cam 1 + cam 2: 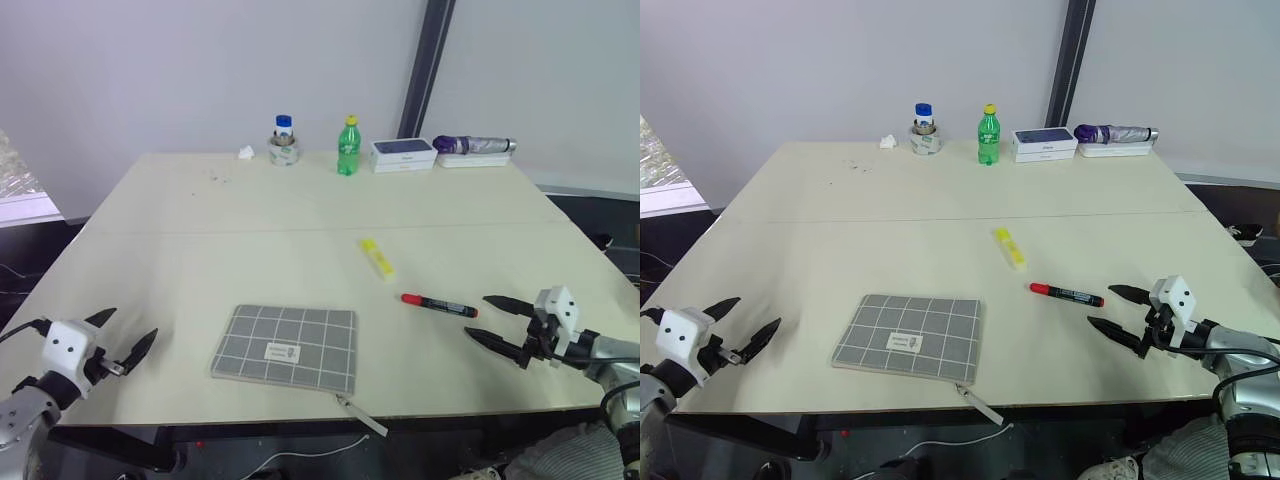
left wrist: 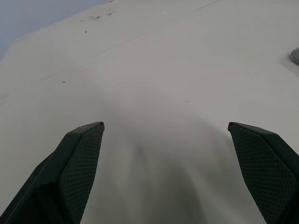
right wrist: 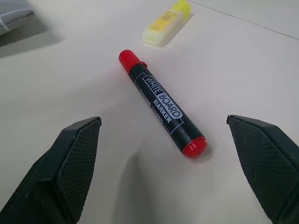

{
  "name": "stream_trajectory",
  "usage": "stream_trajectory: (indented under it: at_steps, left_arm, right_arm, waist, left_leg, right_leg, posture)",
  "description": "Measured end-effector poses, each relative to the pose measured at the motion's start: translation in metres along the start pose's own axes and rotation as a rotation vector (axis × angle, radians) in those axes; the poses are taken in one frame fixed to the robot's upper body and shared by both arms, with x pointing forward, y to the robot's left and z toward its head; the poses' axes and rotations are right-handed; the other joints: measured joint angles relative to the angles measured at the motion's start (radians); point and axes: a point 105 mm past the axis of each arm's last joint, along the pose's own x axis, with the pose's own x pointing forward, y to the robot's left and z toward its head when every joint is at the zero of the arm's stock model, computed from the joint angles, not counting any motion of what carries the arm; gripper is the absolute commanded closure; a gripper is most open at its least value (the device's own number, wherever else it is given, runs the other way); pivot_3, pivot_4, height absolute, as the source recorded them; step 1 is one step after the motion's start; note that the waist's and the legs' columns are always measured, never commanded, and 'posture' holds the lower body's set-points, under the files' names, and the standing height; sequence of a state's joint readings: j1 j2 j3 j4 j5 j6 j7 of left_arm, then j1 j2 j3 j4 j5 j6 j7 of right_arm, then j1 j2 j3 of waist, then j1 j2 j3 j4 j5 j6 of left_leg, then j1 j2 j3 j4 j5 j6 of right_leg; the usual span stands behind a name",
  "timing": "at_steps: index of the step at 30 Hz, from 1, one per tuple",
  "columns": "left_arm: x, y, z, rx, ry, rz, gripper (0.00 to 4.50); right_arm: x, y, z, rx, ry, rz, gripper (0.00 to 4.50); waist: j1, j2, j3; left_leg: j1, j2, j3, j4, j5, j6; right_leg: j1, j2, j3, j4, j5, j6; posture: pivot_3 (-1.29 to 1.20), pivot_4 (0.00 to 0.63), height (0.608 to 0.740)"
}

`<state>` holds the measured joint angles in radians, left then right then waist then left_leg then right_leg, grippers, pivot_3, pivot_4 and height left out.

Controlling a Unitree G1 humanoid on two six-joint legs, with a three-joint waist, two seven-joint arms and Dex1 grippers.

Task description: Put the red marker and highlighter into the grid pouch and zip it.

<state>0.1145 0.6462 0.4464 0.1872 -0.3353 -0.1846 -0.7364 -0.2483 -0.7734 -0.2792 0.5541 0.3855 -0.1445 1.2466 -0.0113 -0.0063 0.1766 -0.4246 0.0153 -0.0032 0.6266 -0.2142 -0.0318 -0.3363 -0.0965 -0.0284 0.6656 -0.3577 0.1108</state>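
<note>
— So, is anything being held yet?

— Nothing. The left end effector (image 1: 128, 343) and the right end effector (image 1: 484, 320) are both being kept spread wide and empty above the counter (image 1: 200, 250).

— Where are the things lying?

— The red marker (image 1: 439, 304) is lying just ahead of the right end effector, the highlighter (image 1: 377, 257) near it, and the grid pouch (image 1: 287, 346) between the arms, apparently zipped. Packing and zipping are judged still outstanding.
</note>
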Motion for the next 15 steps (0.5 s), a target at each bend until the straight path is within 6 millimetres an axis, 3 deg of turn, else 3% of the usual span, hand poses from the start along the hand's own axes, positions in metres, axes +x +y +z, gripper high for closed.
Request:
stream_trajectory:
  at_steps: [15]
  left_arm:
    - [0.0016,-0.0005,0.0015,0.015,-0.002,-0.003,0.00]
  right_arm:
    - [-0.0023,-0.0047,0.0013,-0.001,0.005,-0.014,0.02]
  waist:
    - [0.000,0.000,0.000]
  left_leg:
    - [0.000,0.000,0.000,0.000,0.000,0.000]
  right_leg:
    - [0.000,0.000,0.000,0.000,0.000,0.000]
  posture:
    - [0.00,0.150,0.740]
